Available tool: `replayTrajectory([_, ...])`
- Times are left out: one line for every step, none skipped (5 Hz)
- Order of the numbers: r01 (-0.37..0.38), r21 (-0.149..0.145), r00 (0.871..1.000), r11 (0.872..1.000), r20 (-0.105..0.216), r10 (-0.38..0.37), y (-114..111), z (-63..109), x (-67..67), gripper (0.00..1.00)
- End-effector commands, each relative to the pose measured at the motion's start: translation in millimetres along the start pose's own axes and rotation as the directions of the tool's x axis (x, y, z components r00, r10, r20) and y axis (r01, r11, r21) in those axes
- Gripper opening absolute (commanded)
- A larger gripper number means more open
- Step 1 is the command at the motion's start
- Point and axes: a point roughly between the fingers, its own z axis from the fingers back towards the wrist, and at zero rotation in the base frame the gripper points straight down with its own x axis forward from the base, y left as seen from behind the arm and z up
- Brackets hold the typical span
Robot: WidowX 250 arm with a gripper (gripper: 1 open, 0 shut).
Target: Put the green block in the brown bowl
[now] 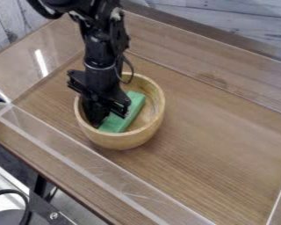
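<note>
From my remote seat, one camera view only, looking down across the wooden table (213,149).

Gripper (104,111) points straight down into the brown bowl (149,130). Its black body and mounting block cover the left half of the bowl's inside, so the fingertips are lost against the dark of the tool. I cannot tell from this view whether the jaws stand apart or together, nor whether they clamp anything.

Green block (120,116) lies inside the bowl. Seen from the jaws: it shows to their right and below them in the picture, running on a slant from the bowl's far right side toward its near left. The block's left portion passes behind or under the fingers; whether the fingers touch it I cannot say. The block's visible part rests against the bowl's inner floor and wall.

Bowl sits left of table centre, directly under the tool, rim visible around the right and near sides of the jaws.

A clear plastic wall (43,145) rings the table edge, nearest the jaws on the left and front.
</note>
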Motion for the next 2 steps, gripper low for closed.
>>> replayTrajectory([0.013, -0.015, 1.0, 1.0, 0.012, -0.013, 5.1, 10.1, 13.1, 0.0])
replayTrajectory([0.024, -0.053, 0.999, 0.998, -0.026, -0.025, 7.2, 14.7, 16.7, 1.0])
